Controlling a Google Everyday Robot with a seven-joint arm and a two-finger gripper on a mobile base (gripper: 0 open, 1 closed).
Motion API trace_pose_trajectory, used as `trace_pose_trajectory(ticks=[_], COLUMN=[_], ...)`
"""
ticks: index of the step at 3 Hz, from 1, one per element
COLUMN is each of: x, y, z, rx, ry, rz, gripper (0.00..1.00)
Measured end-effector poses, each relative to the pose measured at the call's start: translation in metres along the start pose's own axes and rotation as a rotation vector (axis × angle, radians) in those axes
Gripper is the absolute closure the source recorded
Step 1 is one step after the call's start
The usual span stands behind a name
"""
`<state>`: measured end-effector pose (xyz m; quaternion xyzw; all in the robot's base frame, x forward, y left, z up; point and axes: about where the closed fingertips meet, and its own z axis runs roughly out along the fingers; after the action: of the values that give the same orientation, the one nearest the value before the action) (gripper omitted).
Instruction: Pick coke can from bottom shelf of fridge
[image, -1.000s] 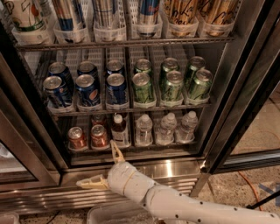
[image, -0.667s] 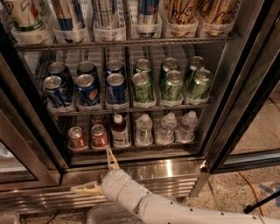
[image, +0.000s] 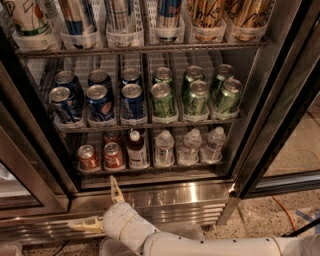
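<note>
1. The gripper (image: 91, 202) sits low at the front of the fridge (image: 35, 145), level with the steel base panel (image: 190, 192) and below the open compartment.
2. The gripper is spread wide and holds nothing. One finger (image: 116, 189) points up and the other finger (image: 85, 225) points out to the left. Neither touches a can.
3. The white arm (image: 210, 246) runs away from the gripper to the right, along the lower edge of the view.
4. The coke can (image: 113, 156) stands upright straight above the upward finger, in the front row on the bottom shelf (image: 170, 167). It is apart from the fingertip, with the shelf's front edge between them.
5. A second red can (image: 88, 157) stands above the gripper, just beside the coke can on its left. A third red can (image: 112, 136) shows behind the coke can.
6. Up and to the right of the gripper, on the same shelf, are a dark bottle with a white cap (image: 136, 149) and then three clear water bottles (image: 190, 146).
7. One rack higher, the blue cans (image: 100, 105) are above the gripper and the green cans (image: 195, 97) are further right.
8. Far right of the gripper, an orange cable (image: 285, 212) lies on the speckled floor (image: 255, 222).
</note>
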<state>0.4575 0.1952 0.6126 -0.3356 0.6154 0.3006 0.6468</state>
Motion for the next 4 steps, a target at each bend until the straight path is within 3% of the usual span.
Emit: trace_pose_trajectory(ticks=[1, 2, 4], x=[0.006, 0.010, -0.001], y=[0.005, -0.005, -0.035], z=[0.011, 0.023, 0.038], rx=[0.005, 0.018, 0.085], ry=[0.038, 0.061, 0.006], rz=[0.032, 0.048, 0.013], gripper=[0.00, 0.00, 0.00])
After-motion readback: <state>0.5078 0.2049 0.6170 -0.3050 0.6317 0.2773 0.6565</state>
